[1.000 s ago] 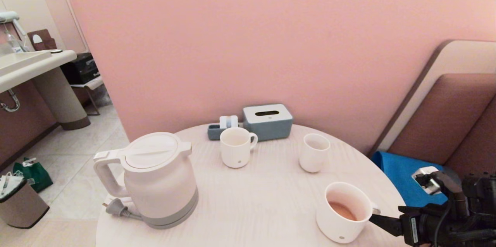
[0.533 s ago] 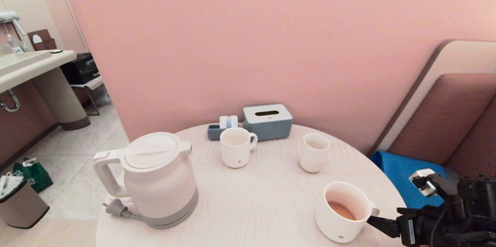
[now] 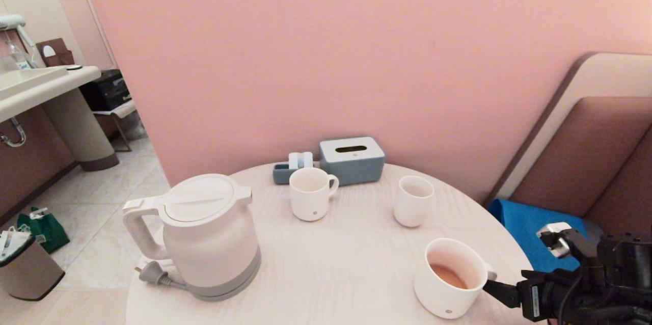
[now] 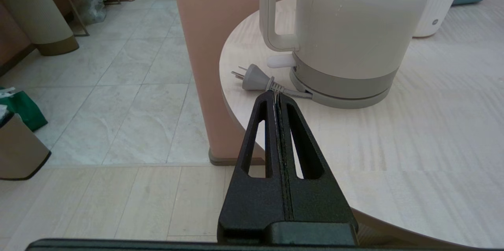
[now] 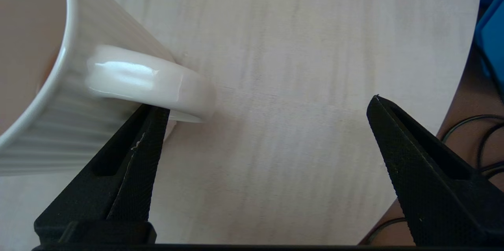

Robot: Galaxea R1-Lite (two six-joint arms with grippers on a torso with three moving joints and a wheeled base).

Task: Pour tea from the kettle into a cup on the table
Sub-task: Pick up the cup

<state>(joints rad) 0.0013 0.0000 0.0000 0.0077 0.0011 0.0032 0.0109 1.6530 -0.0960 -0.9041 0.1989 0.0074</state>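
The white kettle (image 3: 204,236) stands upright on the left of the pale round table (image 3: 331,274), lid shut; it also shows in the upper part of the left wrist view (image 4: 354,26). The wide ribbed cup (image 3: 451,279) sits near the table's front right edge with reddish-brown tea (image 3: 448,276) low inside. My right gripper (image 3: 519,264) is open beside the cup's handle (image 5: 149,82); one finger (image 5: 138,144) reaches under the handle and the other hangs past the table's edge. My left gripper (image 4: 275,95) is shut and empty, low at the table's front left, pointing at the kettle's plug.
A narrower white mug (image 3: 310,200) and a slim white cup (image 3: 412,208) stand mid-table, with a grey tissue box (image 3: 351,159) and a small tray (image 3: 282,172) behind. The grey plug (image 3: 150,274) lies by the kettle. A blue cushion (image 3: 530,233) lies off the table's right.
My right gripper has drifted slightly left and lower at the cup's handle, and the cup has shifted a touch to the left. The kettle has not moved.
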